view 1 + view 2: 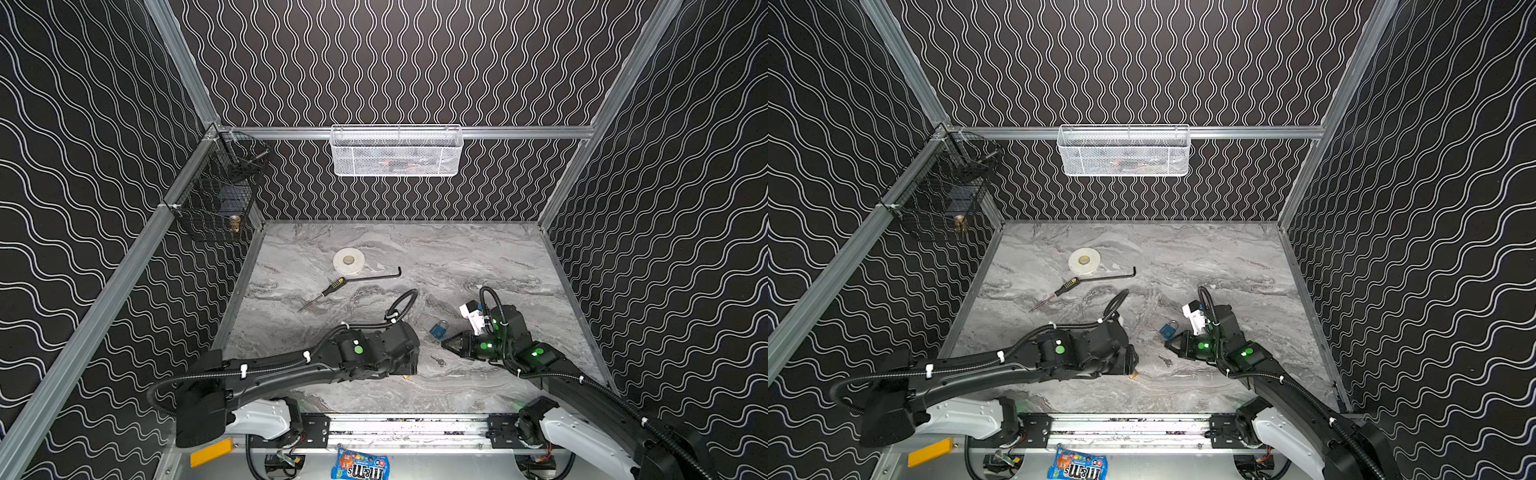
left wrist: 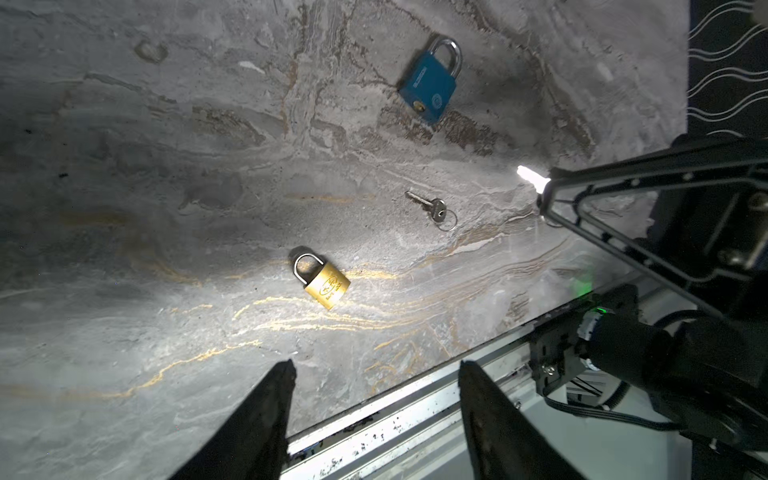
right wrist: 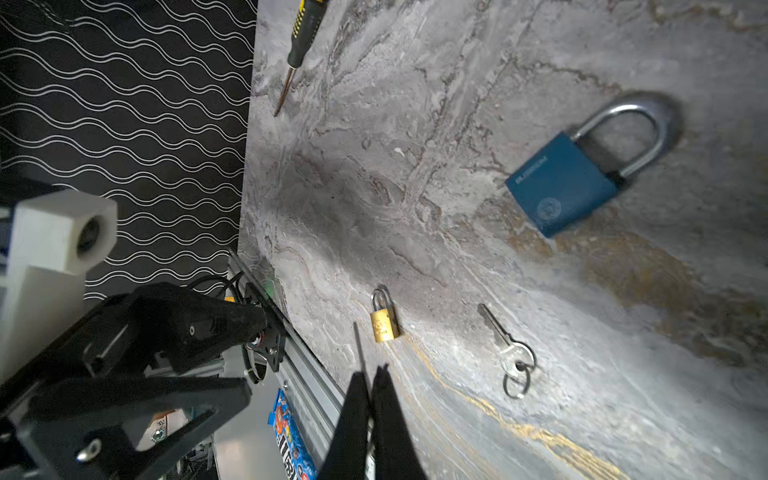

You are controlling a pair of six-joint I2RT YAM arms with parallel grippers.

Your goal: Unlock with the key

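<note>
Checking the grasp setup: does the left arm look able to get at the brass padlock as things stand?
Probably yes. The left gripper is open, and the brass padlock lies flat ahead of it, apart from the loose key and blue padlock, with nothing between.

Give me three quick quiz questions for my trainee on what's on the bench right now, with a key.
1. True or false: the key sits in a padlock's keyhole.
2. The left claw is: A open and empty; B shut on the key; C shut on a padlock.
3. What colour is the larger padlock?
Key: 1 false, it lies loose on the table; 2 A; 3 blue.
</note>
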